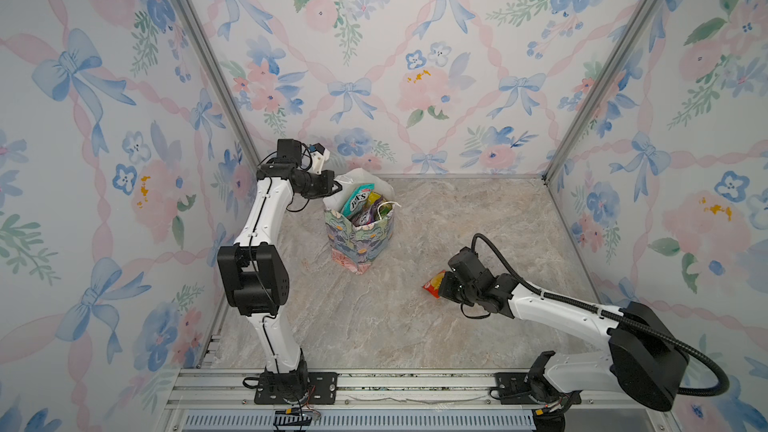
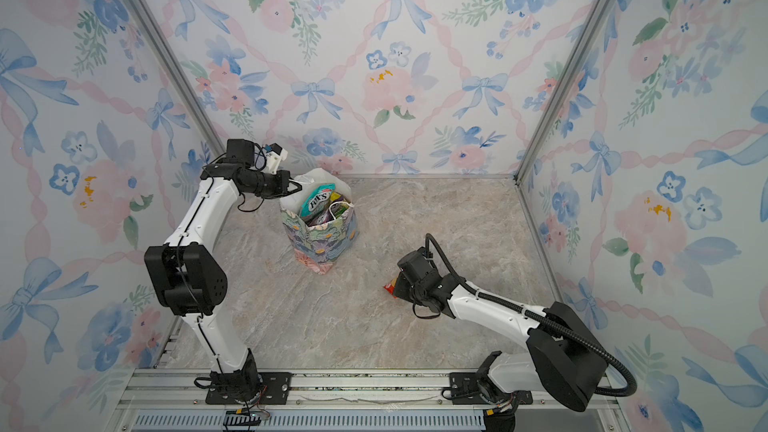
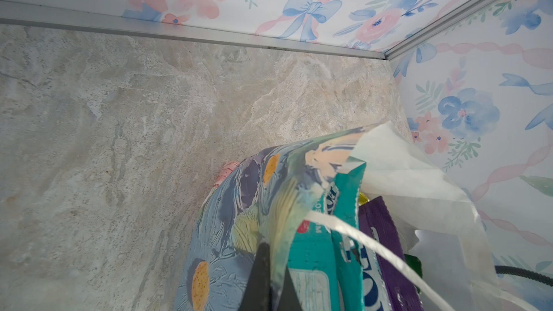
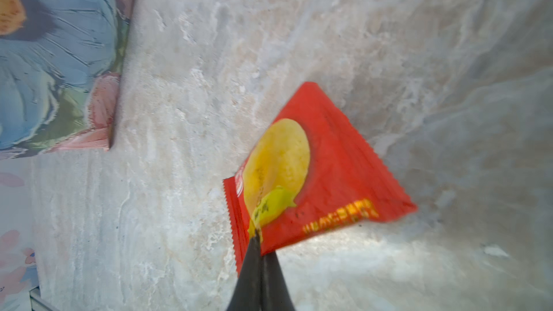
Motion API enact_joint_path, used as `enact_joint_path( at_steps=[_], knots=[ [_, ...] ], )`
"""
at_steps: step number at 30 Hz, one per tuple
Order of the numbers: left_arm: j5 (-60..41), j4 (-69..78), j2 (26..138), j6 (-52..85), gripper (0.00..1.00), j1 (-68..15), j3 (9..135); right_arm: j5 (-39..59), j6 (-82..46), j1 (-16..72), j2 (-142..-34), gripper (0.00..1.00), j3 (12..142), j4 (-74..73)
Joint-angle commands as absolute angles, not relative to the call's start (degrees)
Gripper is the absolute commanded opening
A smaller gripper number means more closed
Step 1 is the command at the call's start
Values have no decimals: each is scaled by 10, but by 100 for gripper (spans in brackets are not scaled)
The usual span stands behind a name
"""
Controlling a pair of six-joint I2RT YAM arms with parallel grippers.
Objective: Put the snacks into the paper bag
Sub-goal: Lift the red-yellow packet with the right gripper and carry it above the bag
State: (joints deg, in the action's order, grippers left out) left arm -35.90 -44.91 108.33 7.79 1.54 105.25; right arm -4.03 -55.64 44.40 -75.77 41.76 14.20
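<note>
So the paper bag (image 1: 359, 242) is standing upright on the marble-look table (image 1: 478, 217), a bit left of the middle and toward the far wall (image 1: 415, 76), and it's already pretty stuffed. In both top views you can see a teal packet (image 1: 353, 202) with FOX'S lettering poking out the open top, a purple packet (image 1: 365, 217) tucked beside it and something yellow-green behind that. The left gripper (image 1: 337, 188) is up at the bag's far-left rim, and the left wrist view makes it clear what's going on: its two dark fingers (image 3: 260, 270) are pinched together right on the paper edge of the bag, printed side on one side and the white inside on the other. A white cord handle (image 3: 359, 234) flops across the teal packet there. Over on the right and nearer side of the table, well apart from the bag, the right gripper (image 1: 441, 284) has its jaws clamped tight on one edge of a red packet (image 1: 432, 283) with a big yellow chip printed on it. In the right wrist view the tips (image 4: 258, 243) bite the crimped edge near a corner and the rest of the packet (image 4: 323, 168) sticks out away from the fingers. It's blurry, so I can't tell whether it's fully clear of the table.
</note>
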Motion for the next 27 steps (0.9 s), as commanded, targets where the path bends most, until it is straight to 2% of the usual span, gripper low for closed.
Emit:
enact_joint_path(
  at_steps=[1,14,27],
  knots=[
    [-367,-468,1071,83,0,15,1051,-74,-496,443,-746,0,466,208],
    [-369,-468,1071,83,0,15,1051,-105,-321,422,-784,0,681,302],
    [-370,-468,1072,83,0,15,1051,-93,-216,392,-869,0,896,302]
  ],
)
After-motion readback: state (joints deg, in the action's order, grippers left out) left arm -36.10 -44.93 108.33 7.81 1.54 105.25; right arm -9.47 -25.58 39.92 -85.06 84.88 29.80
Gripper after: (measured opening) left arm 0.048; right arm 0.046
